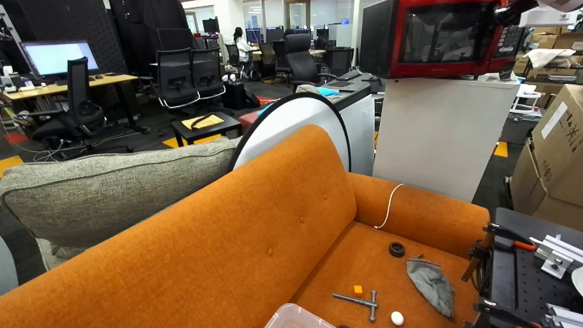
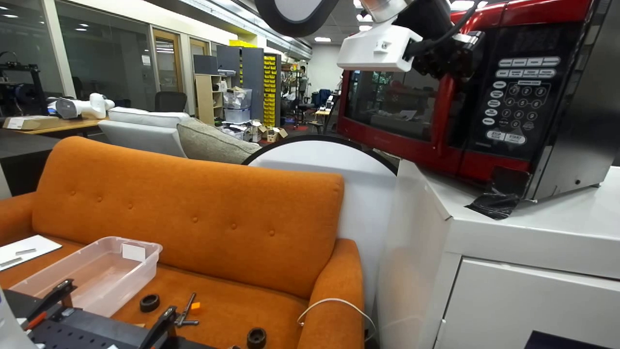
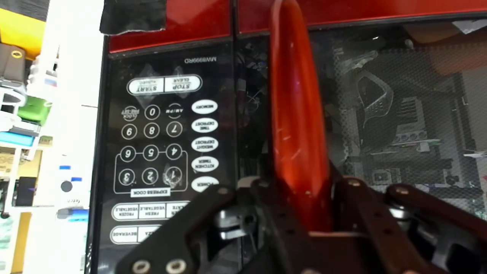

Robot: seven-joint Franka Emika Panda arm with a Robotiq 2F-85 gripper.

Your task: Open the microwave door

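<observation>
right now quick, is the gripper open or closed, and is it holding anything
Gripper: closed, holding the red handle of the microwave door.

Red microwave point(image 2: 494, 109), dark-windowed door point(image 1: 445, 37), closed

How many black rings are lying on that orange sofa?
2 visible in an exterior view: a black ring by the clear bin, another ring near the sofa arm. More may be hidden.

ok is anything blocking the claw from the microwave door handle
Nothing visible is. In the wrist view the claw straddles the red microwave door handle, with no object seen between them; whether it grips firmly isn't clear.
</observation>
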